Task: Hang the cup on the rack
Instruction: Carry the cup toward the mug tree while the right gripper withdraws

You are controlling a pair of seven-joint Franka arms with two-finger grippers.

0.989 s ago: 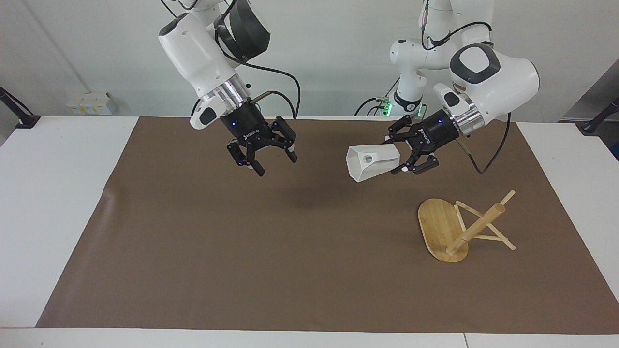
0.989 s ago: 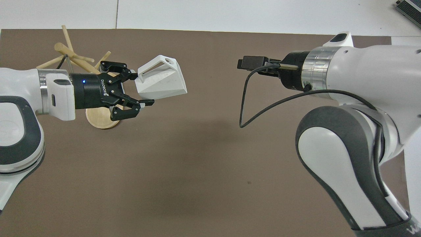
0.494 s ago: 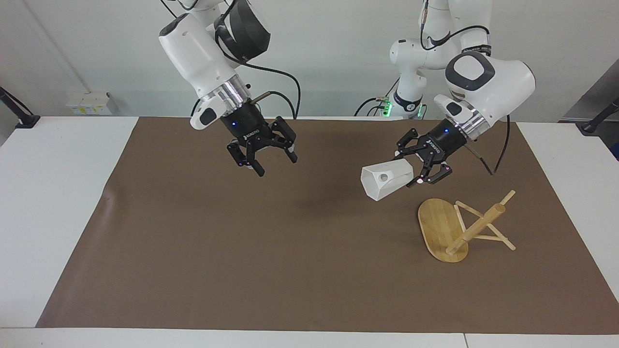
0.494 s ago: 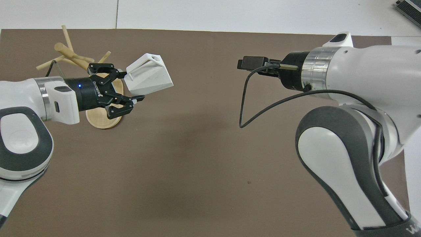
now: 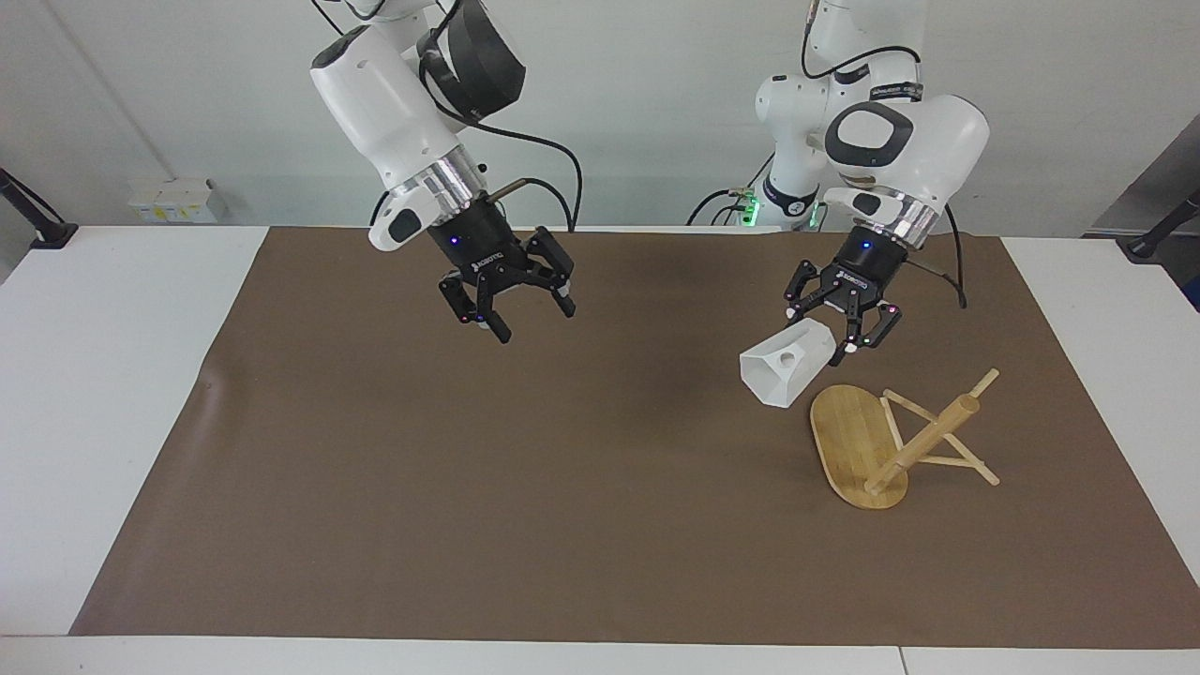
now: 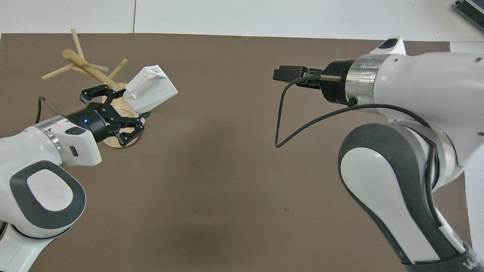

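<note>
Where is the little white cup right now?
The cup is up in the air, held by the left gripper at the left arm's end of the table, just above the edge of the wooden rack.

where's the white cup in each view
Facing view: the white cup hangs tilted from the left gripper, right of centre, just above the bamboo rack.
Overhead view: the cup sits upper left, beside the rack's pegs.
Shared landmark: the rack's oval base.

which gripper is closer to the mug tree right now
The left. The left gripper, shut on the white cup, hangs just over the edge of the mug tree base. The right gripper waits, open, in the air toward the right arm's end of the table.
</note>
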